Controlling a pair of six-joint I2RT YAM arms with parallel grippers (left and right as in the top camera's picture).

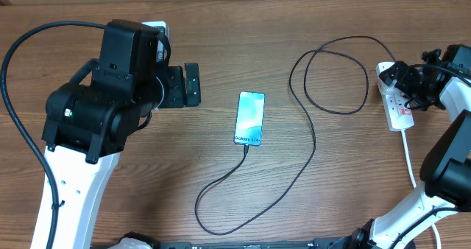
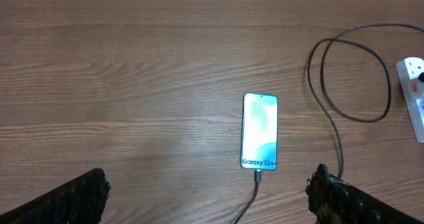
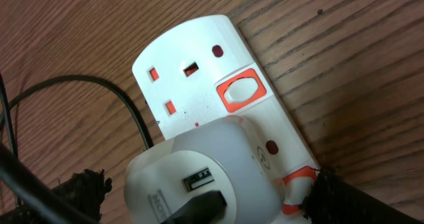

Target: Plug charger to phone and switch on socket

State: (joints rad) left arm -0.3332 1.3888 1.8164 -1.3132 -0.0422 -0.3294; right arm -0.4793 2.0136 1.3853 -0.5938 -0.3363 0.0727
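The left end effector (image 2: 209,184) hangs above the desk (image 1: 184,153), fingers spread wide with nothing between them. It is likely parked clear, since the phone (image 1: 250,118), flat mid-desk with its screen lit, already has the charger (image 1: 315,142) seated in its "Galaxy" end. The cable loops right to the plug (image 3: 199,158) in the socket (image 3: 199,85). There the right end effector (image 3: 209,184) straddles the plug, fingers apart, gripping nothing. One fingertip (image 3: 331,194) sits at the lower red switch (image 3: 297,177) — seemingly touching, though the close view leaves that unsure.
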